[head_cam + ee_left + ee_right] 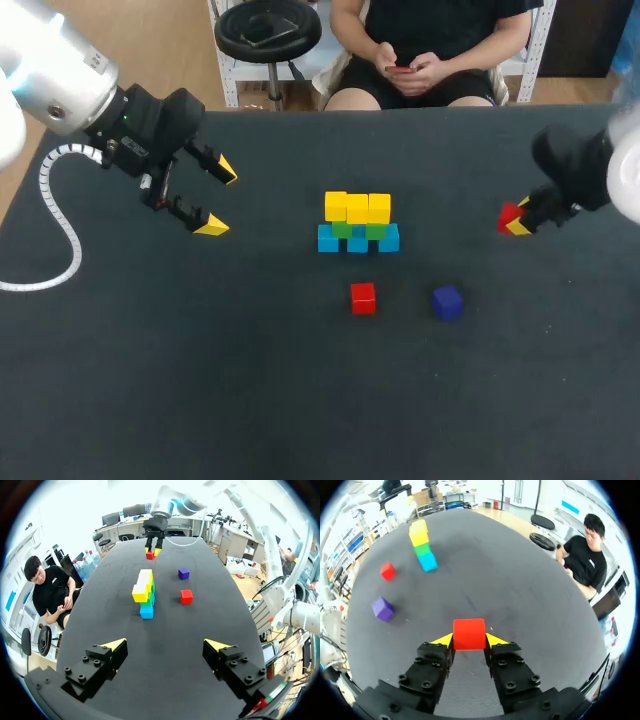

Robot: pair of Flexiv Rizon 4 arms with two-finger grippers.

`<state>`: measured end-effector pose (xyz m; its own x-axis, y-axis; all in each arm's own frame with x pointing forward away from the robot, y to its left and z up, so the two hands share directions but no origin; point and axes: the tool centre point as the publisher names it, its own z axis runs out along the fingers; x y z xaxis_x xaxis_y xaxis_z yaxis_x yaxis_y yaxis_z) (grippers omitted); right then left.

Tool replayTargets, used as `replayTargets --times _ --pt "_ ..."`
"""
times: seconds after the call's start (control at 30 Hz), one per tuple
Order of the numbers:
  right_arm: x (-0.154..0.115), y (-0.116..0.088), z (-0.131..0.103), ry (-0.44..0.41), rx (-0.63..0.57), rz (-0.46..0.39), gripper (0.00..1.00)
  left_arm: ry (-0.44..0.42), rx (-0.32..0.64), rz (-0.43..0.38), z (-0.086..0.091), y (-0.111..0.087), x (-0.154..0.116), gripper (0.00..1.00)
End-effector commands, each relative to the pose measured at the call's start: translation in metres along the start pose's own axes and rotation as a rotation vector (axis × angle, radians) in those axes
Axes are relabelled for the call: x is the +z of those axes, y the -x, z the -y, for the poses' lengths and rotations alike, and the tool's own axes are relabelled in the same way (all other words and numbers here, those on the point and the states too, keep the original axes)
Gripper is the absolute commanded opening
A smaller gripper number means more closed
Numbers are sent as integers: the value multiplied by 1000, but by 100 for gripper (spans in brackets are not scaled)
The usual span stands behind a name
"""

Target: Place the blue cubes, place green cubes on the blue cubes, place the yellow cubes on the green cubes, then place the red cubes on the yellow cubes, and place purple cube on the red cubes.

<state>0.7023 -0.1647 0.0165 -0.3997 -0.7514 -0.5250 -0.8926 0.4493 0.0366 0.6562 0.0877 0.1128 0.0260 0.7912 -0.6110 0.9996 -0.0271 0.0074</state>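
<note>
The right gripper (pixel 469 640) pinches a smooth, square-edged red cube (pixel 469 630) over the matte black tabletop (pixel 300 400); the left gripper (pixel 165 644), wedge-tipped in yellow, stands spread wide.

The head view looks steeply down on the table (pixel 200 400) from above and behind, taking in its full width. The left wrist view looks low across it from behind the left gripper (pixel 166 643); the right wrist view faces back from behind the right gripper (pixel 469 639), close over its red cube (pixel 469 632). All three share the cube stack (pixel 357 225), mid-table
</note>
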Motion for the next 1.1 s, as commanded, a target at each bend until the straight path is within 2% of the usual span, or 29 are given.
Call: replayTargets --times 0.03,0.3,0.53,1.1 --pt "-16 28 -8 39 -82 -3 0 1 4 3 0 -1 0 100" --pt "-37 90 -25 98 -291 -27 0 1 4 3 0 -1 0 100" --pt "-38 128 -35 119 -357 -43 0 1 4 3 0 -1 0 100" --pt "4 176 -84 184 -399 8 0 1 4 3 0 -1 0 100"
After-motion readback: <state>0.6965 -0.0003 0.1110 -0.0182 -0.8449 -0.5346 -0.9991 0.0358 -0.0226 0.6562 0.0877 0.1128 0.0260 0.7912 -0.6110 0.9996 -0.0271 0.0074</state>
